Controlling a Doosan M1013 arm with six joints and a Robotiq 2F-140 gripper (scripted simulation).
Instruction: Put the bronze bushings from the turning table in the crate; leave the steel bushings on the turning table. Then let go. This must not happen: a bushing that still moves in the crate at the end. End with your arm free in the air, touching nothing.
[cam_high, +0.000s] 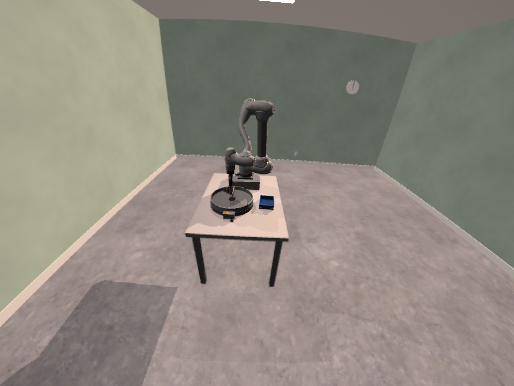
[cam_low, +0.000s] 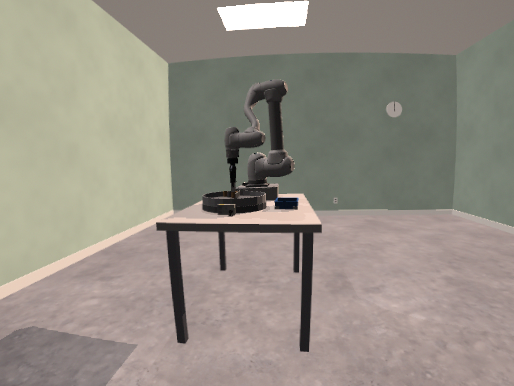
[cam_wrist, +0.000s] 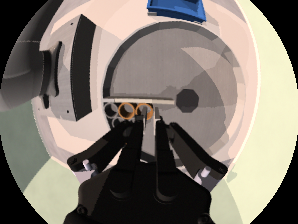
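On the pale-topped, dark-legged bench (cam_high: 243, 229), the round dark-rimmed grey turning table (cam_high: 220, 206) stands toward the left. The grey arm is bent down over it, so its dark two-fingered hand (cam_wrist: 148, 123) points straight down inside the rim. In the wrist view a short row of small bronze and steel ring-shaped bushings (cam_wrist: 133, 111) lies on the disc against a thin pale bar (cam_wrist: 166, 102). The rings sit just ahead of the fingertips, with the rightmost one at the narrow gap between them. The hand is drawn nearly closed, and by my reading nothing is gripped in it, though the rings are too small to be sure. I can make out grey steel bushings just left of the bronze ones. The step in hand looks like the pick-up of a bronze bushing, so the job appears to be at an early stage. Next, the fingers need to open, settle astride one ring and close firmly. Then the hand should lift and carry it right to the small blue open crate (cam_high: 267, 202), which stands just beside the turning table.
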